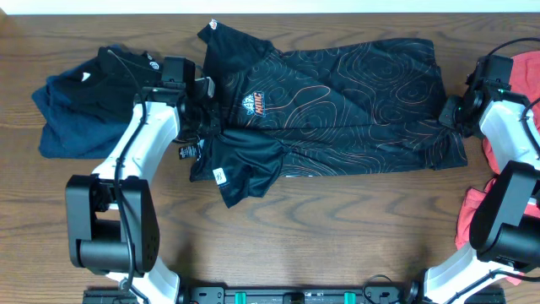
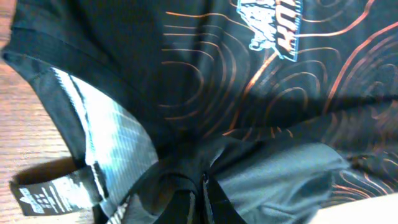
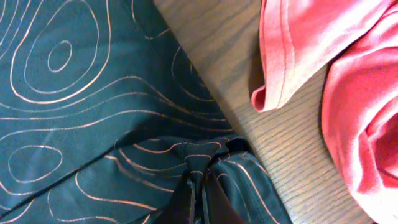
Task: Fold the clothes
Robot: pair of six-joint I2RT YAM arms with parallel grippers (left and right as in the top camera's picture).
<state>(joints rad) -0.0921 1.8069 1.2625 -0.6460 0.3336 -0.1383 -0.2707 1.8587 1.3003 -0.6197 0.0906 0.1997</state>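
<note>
Jersey in low left hand, right hand

Black orange-lined jersey flat mid-table, coral-red garment at right edge

1 black jersey with orange contour lines lies across the middle of the counter. 1 pile of dark navy clothing sits near the left edge, its number of pieces unclear. 2 patches of coral-red cloth show at the right edge, perhaps 1 garment or 2. There are 2 arms, left arm and right arm, and 2 grippers, left gripper and right gripper
</note>
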